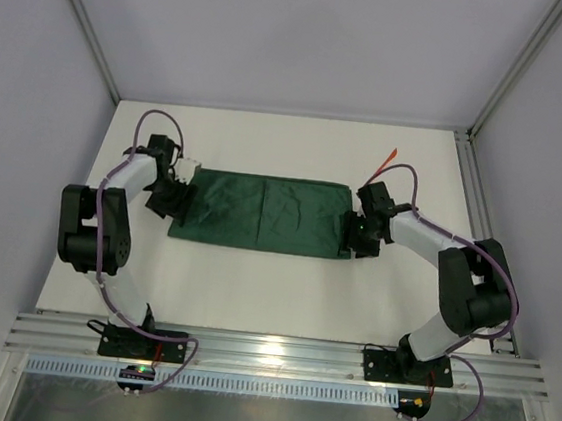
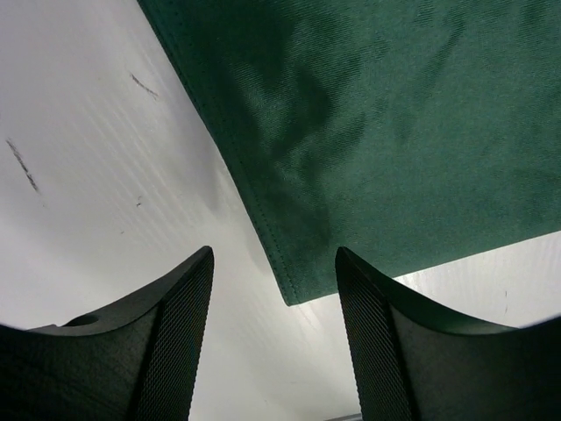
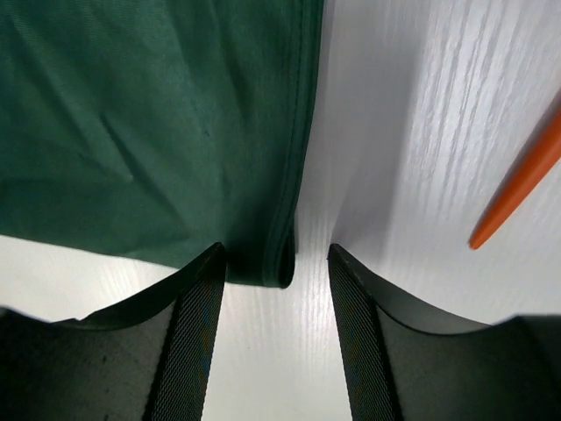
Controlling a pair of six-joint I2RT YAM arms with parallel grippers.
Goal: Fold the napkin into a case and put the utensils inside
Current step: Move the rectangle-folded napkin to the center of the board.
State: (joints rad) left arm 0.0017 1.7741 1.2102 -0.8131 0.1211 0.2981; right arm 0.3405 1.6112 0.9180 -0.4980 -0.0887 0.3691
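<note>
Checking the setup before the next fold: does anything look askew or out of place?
Nothing serious. The napkin lies flat as a folded strip, slightly skewed to the table edge, with faint creases. One orange utensil sits apart beyond its right end. Both grippers, left and right, stand open.

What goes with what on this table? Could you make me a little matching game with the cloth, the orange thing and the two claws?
Things:
1. napkin
2. orange utensil
3. left gripper
4. right gripper

Descriptions:
A. lies on bare table past the cloth's right end, apart from it
B. open, at the cloth's right edge, a folded corner between its fingers
C. dark green, spread flat as a wide strip between the arms
D. open, at the cloth's left end, a corner just ahead of its fingers

Pairs: 1-C, 2-A, 3-D, 4-B
</note>
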